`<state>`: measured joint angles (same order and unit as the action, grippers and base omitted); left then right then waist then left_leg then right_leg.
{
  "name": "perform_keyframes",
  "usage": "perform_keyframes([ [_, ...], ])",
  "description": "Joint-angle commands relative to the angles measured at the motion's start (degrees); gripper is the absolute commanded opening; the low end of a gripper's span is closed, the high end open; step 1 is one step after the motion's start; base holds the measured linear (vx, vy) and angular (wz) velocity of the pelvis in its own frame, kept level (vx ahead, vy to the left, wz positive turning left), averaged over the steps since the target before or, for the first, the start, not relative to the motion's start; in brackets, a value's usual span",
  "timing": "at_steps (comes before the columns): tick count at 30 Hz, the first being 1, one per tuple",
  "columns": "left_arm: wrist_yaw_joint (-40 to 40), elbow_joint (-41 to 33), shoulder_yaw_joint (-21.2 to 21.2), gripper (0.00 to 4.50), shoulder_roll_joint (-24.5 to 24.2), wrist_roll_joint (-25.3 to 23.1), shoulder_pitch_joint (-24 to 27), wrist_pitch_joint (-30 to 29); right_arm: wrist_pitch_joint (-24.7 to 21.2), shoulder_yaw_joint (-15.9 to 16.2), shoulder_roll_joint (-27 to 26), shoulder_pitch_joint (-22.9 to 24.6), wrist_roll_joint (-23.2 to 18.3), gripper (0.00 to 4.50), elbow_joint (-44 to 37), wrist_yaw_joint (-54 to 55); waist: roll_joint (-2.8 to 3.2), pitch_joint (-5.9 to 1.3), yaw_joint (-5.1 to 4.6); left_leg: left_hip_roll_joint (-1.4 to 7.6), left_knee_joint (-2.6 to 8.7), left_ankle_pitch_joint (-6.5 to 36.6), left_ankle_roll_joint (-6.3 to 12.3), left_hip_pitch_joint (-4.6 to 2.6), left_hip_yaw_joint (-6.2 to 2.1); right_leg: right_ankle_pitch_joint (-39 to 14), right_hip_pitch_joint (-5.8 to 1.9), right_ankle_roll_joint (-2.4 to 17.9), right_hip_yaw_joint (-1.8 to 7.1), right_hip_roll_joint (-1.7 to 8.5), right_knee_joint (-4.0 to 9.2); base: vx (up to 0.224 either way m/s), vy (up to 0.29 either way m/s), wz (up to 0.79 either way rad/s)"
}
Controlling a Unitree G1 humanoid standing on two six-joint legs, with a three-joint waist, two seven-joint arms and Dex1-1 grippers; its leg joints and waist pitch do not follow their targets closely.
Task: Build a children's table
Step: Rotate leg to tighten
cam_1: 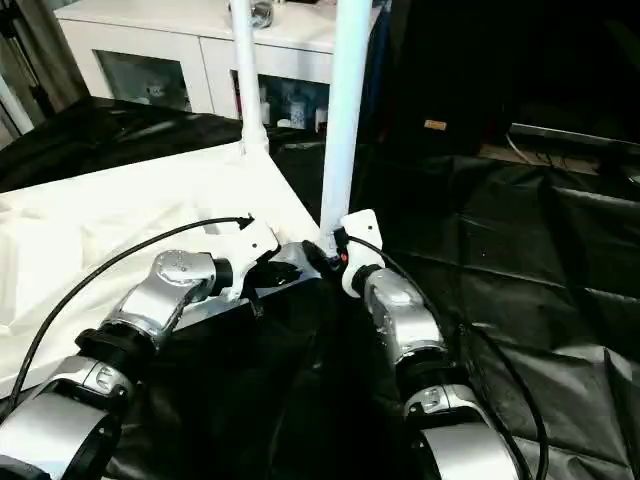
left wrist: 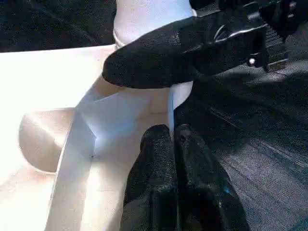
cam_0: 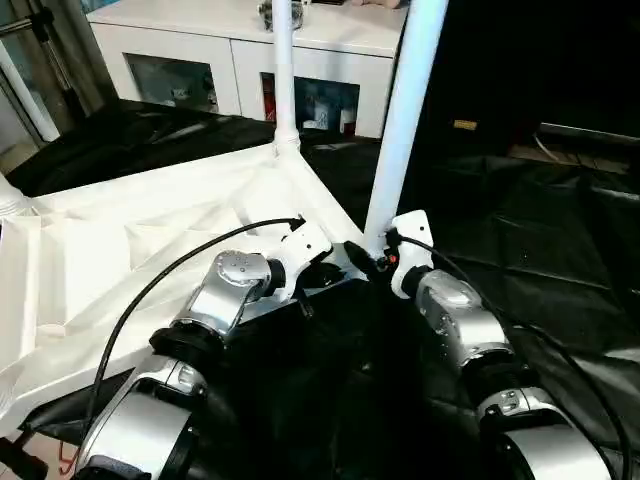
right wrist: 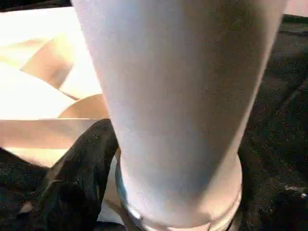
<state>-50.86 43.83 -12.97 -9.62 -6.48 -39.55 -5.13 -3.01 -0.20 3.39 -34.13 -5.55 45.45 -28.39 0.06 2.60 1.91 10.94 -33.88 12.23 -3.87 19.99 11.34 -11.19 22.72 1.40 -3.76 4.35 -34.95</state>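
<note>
The children's table top (cam_0: 150,235) lies upside down, ribs up, on a black cloth. One white leg (cam_0: 283,80) stands in the far corner socket. A second leg (cam_0: 405,110) stands upright at the near corner. My right gripper (cam_0: 376,262) is open at this leg's base, its fingers on either side; one black finger (left wrist: 159,57) lies against the tube. The left gripper (cam_0: 332,270) is shut on the table top's edge just beside that corner socket (right wrist: 178,211).
A white cabinet (cam_0: 230,45) with glass doors stands behind the table top. Black cloth (cam_0: 530,220) covers the floor to the right and front. Another white tube (cam_0: 28,100) rises at the left edge. A black cable (cam_0: 170,275) loops over my left forearm.
</note>
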Motion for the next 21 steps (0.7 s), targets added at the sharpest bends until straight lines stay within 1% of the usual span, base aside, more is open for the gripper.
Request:
perform_keyframes([
  [1, -3.89, -2.34, -2.43, 0.00, 1.72, 1.82, 0.70, 2.35, -2.29, 3.21, -1.72, 0.71, -0.74, 3.97, 1.78, -4.70, -0.05, -2.97, 0.05, 2.67, 4.26, 9.44, 3.28, -0.02, -1.32, -11.50, -2.54, 12.98, 3.04, 4.48, 4.67, 0.000, 0.000, 0.00],
  [3, -5.57, -3.05, -2.46, 0.00, 0.56, 2.02, 1.30, 2.56, -1.97, 2.99, -0.68, 0.65, -0.85, 4.24, 1.83, -6.51, -0.08, -3.09, -0.02, 2.72, 4.19, 8.26, 3.65, 0.27, -1.37, -9.56, -2.80, 13.51, 3.04, 4.54, 4.36, 0.000, 0.000, 0.00],
  [4, -6.09, -3.20, -2.48, 0.00, 0.27, 2.11, 1.45, 2.73, -1.94, 2.99, -0.36, 0.67, -0.87, 4.33, 1.79, -7.04, -0.04, -3.08, 0.00, 2.72, 4.14, 8.08, 3.79, 0.17, -1.32, -9.14, -2.70, 13.70, 3.05, 4.50, 4.37, 0.000, 0.000, 0.00],
  [5, -7.12, -3.50, -2.47, 0.00, -0.43, 2.27, 1.72, 2.92, -1.59, 3.68, 0.71, 0.95, -0.47, 4.38, 1.27, -8.86, -0.01, -3.21, 0.09, 2.72, 4.00, 7.30, 4.04, -0.02, -1.22, -7.44, -2.66, 14.31, 3.08, 4.45, 4.17, 0.000, 0.000, 0.00],
  [7, -7.80, -3.69, -2.46, 0.00, -0.90, 2.37, 1.90, 3.05, -1.35, 4.20, 1.47, 1.17, -0.16, 4.46, 0.86, -10.14, -0.03, -3.28, 0.12, 2.70, 3.91, 6.28, 4.56, 0.12, -1.19, -5.28, -2.82, 14.93, 3.07, 4.43, 3.88, 0.000, 0.000, 0.00],
  [8, -10.89, -4.57, -2.53, 0.00, -2.37, 3.06, 2.58, 3.50, -1.01, 5.55, 3.59, 2.44, -0.03, 4.46, -1.55, -15.35, 0.06, -3.38, 0.28, 2.72, 3.76, 5.20, 5.30, 0.03, -1.12, -2.28, -2.88, 15.81, 3.03, 4.40, 3.55, 0.000, 0.000, 0.00],
  [9, -12.27, -4.94, -2.62, 0.00, -2.97, 3.33, 2.87, 3.98, -1.07, 6.05, 4.43, 3.03, -0.24, 4.46, -2.72, -17.76, -0.08, -3.40, 0.44, 2.67, 3.69, 4.72, 5.91, 0.14, -1.08, -0.53, -3.10, 16.01, 3.00, 4.28, 3.35, 0.000, 0.000, 0.00],
  [10, -13.59, -5.30, -2.71, 0.00, -3.51, 3.63, 3.13, 3.88, -1.27, 6.51, 5.25, 3.58, -0.52, 4.46, -3.79, -20.01, 0.03, -3.46, 0.45, 2.76, 3.64, 4.58, 6.18, 0.19, -1.04, 0.40, -3.02, 16.31, 3.00, 4.32, 3.13, 0.000, 0.000, 0.00],
  [11, -14.28, -5.48, -2.77, 0.00, -3.79, 3.78, 3.26, 3.75, -1.43, 6.75, 5.68, 3.86, -0.70, 4.46, -4.35, -21.22, 0.01, -3.39, 0.61, 2.87, 3.62, 4.56, 6.63, 0.10, -0.95, 1.16, -2.97, 16.53, 2.91, 4.17, 3.09, 0.000, 0.000, 0.00],
  [13, -16.46, -6.15, -2.97, 0.00, -4.68, 4.27, 3.78, 3.91, -1.95, 7.41, 7.04, 4.63, -1.13, 4.46, -5.80, -24.57, -0.02, -3.30, 0.73, 2.90, 3.67, 5.53, 6.45, 0.05, -0.90, -0.54, -2.97, 16.67, 2.84, 4.24, 3.27, 0.000, 0.000, 0.00],
  [14, -17.78, -6.60, -2.98, 0.00, -5.22, 4.61, 4.09, 3.78, -2.34, 7.76, 7.88, 5.04, -1.53, 4.46, -6.68, -26.62, 0.25, -3.15, 0.77, 2.99, 3.78, 6.59, 5.95, 0.03, -0.90, -2.44, -2.85, 16.42, 2.87, 4.26, 3.45, 0.000, 0.000, 0.00],
  [15, -19.04, -6.92, -3.05, 0.00, -5.71, 4.90, 4.36, 4.02, -2.83, 8.02, 8.59, 5.42, -2.03, 4.46, -7.57, -28.47, 0.07, -3.12, 0.88, 3.00, 3.80, 7.48, 5.49, 0.03, -0.92, -3.94, -2.96, 16.08, 2.90, 4.27, 3.55, 0.000, 0.000, 0.00],
  [18, -22.20, -7.99, -3.49, 0.00, -7.09, 5.68, 5.04, 3.96, -4.09, 8.83, 10.22, 6.59, -3.53, 4.46, -10.31, -33.01, 0.04, -3.11, 1.07, 3.03, 3.90, 8.00, 4.78, -0.01, -0.93, -5.49, -2.85, 15.68, 2.91, 4.25, 3.69, 0.000, 0.000, 0.00],
  [19, -22.66, -8.13, -3.58, 0.00, -7.38, 5.81, 5.16, 4.00, -4.45, 9.07, 10.58, 6.94, -3.87, 4.29, -11.11, -34.05, 0.03, -3.12, 1.13, 3.03, 3.90, 7.82, 4.77, -0.01, -0.94, -5.30, -2.92, 15.64, 2.93, 4.24, 3.67, 0.000, 0.000, 0.00],
  [20, -22.88, -8.19, -3.62, 0.00, -7.52, 5.88, 5.20, 4.04, -4.66, 9.20, 10.78, 7.13, -4.05, 4.29, -11.56, -34.62, 0.00, -3.14, 1.23, 3.02, 3.83, 7.48, 4.83, 0.02, -0.92, -5.03, -2.87, 15.49, 2.96, 4.29, 3.67, 0.000, 0.000, 0.00],
  [21, -23.24, -8.20, -3.61, 0.00, -7.73, 5.91, 5.27, 4.09, -5.19, 9.43, 11.04, 7.42, -4.27, 4.11, -12.31, -35.62, -0.06, -3.16, 1.23, 3.00, 3.88, 7.10, 4.80, 0.03, -0.92, -4.91, -2.82, 15.46, 2.93, 4.23, 3.61, 0.000, 0.000, 0.00],
])
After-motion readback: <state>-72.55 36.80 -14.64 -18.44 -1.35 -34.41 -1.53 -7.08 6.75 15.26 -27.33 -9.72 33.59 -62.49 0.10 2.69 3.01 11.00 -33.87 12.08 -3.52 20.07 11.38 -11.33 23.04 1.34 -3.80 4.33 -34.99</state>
